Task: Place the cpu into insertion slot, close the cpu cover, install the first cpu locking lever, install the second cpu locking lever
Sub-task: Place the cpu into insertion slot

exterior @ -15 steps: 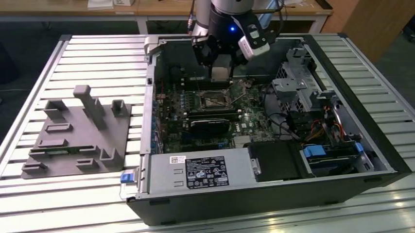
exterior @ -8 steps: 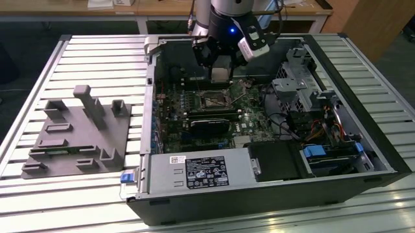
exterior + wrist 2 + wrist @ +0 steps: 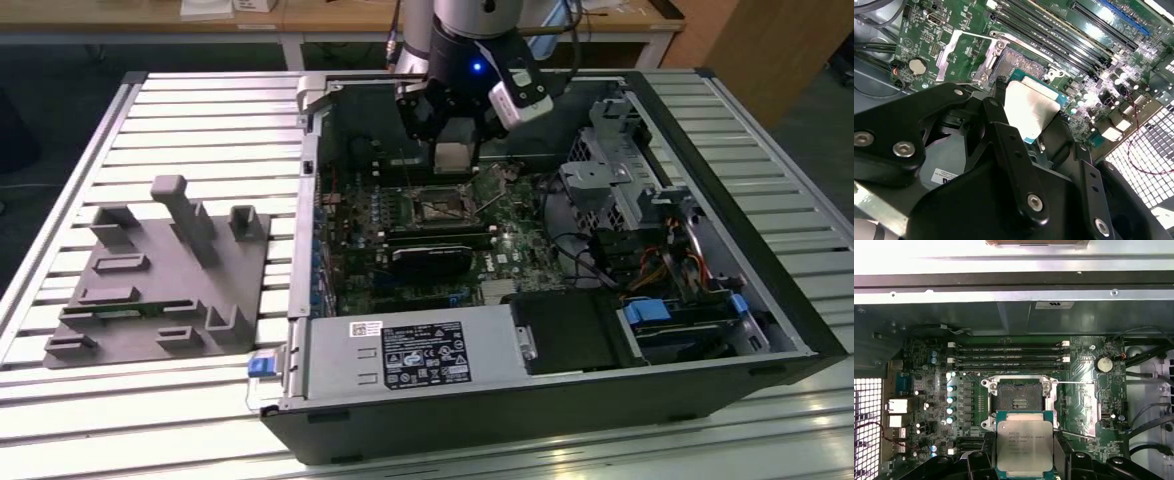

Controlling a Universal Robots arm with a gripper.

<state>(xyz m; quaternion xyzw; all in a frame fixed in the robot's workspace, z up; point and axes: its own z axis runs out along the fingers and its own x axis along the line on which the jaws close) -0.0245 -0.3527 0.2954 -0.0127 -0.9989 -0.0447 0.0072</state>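
Observation:
My gripper (image 3: 451,148) hangs inside the open computer case, shut on the cpu (image 3: 1024,446), a small square chip with a pale silver top. The chip sits between the black fingers (image 3: 1064,456) and also shows in the second wrist view as the cpu (image 3: 1029,107). The insertion slot (image 3: 1016,400) lies open and bare on the green motherboard, just beyond the chip's edge. Beside the slot, the cpu cover (image 3: 1076,410) is flipped back, a silver frame. Two thin locking levers (image 3: 1074,383) stand released along it. In the exterior view the slot (image 3: 441,205) lies below the gripper.
Memory slots (image 3: 1009,357) run next to the socket. A black card (image 3: 434,252) sits further along the board. The power supply (image 3: 414,355) and drive cage (image 3: 627,185) crowd the case. A grey fixture (image 3: 147,280) stands on the slatted table at the exterior view's left.

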